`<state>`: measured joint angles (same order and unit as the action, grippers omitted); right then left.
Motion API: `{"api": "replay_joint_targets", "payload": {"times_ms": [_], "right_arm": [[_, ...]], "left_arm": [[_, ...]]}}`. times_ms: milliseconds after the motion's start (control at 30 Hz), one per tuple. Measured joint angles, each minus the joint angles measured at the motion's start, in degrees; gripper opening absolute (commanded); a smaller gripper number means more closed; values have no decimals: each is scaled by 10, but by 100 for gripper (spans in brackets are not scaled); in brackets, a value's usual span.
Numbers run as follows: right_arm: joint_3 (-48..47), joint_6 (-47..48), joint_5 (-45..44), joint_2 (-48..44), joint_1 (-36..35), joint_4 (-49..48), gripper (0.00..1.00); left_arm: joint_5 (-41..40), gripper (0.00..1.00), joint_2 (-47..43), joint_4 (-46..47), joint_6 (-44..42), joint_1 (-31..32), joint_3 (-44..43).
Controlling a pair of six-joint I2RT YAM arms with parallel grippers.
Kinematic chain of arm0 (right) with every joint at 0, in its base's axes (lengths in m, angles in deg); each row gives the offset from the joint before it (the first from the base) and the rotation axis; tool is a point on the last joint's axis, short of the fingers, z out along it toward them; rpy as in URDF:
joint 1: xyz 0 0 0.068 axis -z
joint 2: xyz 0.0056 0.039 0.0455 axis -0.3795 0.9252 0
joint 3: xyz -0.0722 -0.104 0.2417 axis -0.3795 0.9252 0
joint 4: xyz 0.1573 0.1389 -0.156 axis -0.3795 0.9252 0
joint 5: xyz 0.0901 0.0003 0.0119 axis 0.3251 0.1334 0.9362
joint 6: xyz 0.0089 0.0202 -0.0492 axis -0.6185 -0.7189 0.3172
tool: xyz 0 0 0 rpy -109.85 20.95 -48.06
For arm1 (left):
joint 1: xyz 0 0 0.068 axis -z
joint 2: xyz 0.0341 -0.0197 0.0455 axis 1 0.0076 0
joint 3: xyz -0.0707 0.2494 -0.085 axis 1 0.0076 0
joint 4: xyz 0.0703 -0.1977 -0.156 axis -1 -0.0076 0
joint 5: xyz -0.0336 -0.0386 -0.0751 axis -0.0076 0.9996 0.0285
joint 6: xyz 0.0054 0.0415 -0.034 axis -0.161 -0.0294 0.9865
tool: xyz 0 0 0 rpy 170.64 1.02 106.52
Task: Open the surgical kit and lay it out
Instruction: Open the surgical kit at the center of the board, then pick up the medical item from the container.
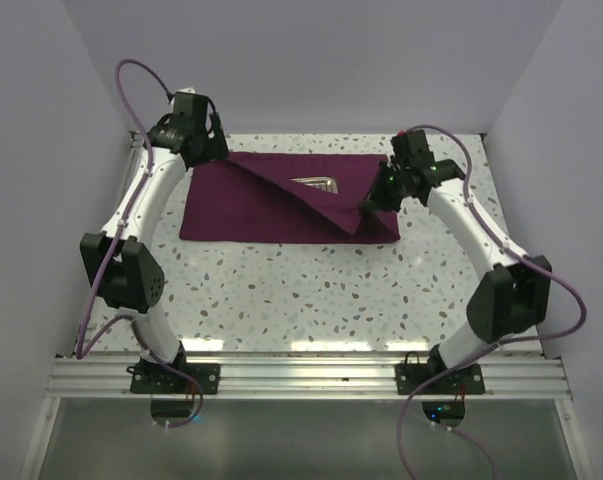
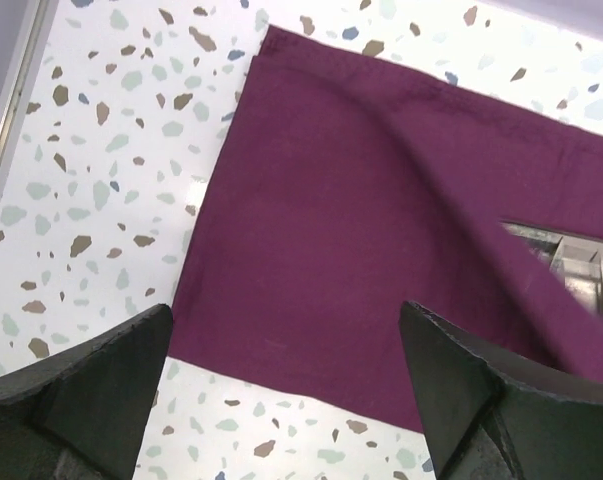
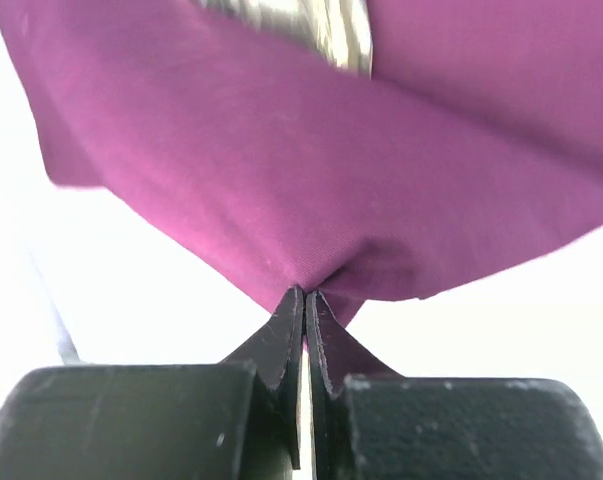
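So, your left gripper point(image 2: 286, 322) hangs wide open above the wrap's point(image 1: 251, 205) left end, touching nothing. The wrap lies mid-table, long axis left-right, with the tray point(image 1: 316, 183) peeking out under a raised flap. Your right gripper point(image 3: 303, 296) is pinched on that flap's edge, so I'd peel toward the front from there.

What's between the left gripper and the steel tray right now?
Only maroon cloth: a flat layer, then the lifted flap whose edge partly covers the steel tray. The left wrist view shows it, with the left gripper open above the cloth.
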<state>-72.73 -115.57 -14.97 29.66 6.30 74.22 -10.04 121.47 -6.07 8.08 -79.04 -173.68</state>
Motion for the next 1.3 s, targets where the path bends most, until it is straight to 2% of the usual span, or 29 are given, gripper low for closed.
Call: {"api": "replay_joint_targets", "payload": {"times_ms": [100, 367, 400, 433, 467, 600, 767, 900, 1033, 1133, 1300], "right_arm": [[68, 20, 18, -101, -11, 57, 0], [198, 53, 19, -295, -13, 256, 0], [211, 57, 14, -320, -13, 276, 34], [216, 57, 10, -327, -13, 282, 35], [227, 64, 5, -339, -13, 290, 98], [259, 72, -12, -338, -12, 326, 99], [253, 71, -38, -305, -12, 335, 99], [200, 68, -45, -259, -12, 308, 98], [101, 60, -28, -139, -12, 238, 91], [32, 53, -14, -50, -13, 184, 86], [-7, 55, -5, -14, -15, 163, 85]], "left_arm": [[0, 100, 9, 1, 0, 0, -21], [2, 100, 21, 2, 6, 0, -27], [3, 99, 21, 2, 7, 0, -27], [4, 99, 21, 2, 8, 0, -27], [5, 99, 21, 3, 11, 0, -26], [7, 99, 21, 4, 16, 0, -10], [8, 99, 13, 2, 18, 0, 31], [26, 98, -11, 7, 17, 0, 76], [52, 97, -14, 19, 5, 19, 90], [53, 96, 27, 10, -10, 63, 43], [56, 94, 143, 17, -24, 130, -63]]}}
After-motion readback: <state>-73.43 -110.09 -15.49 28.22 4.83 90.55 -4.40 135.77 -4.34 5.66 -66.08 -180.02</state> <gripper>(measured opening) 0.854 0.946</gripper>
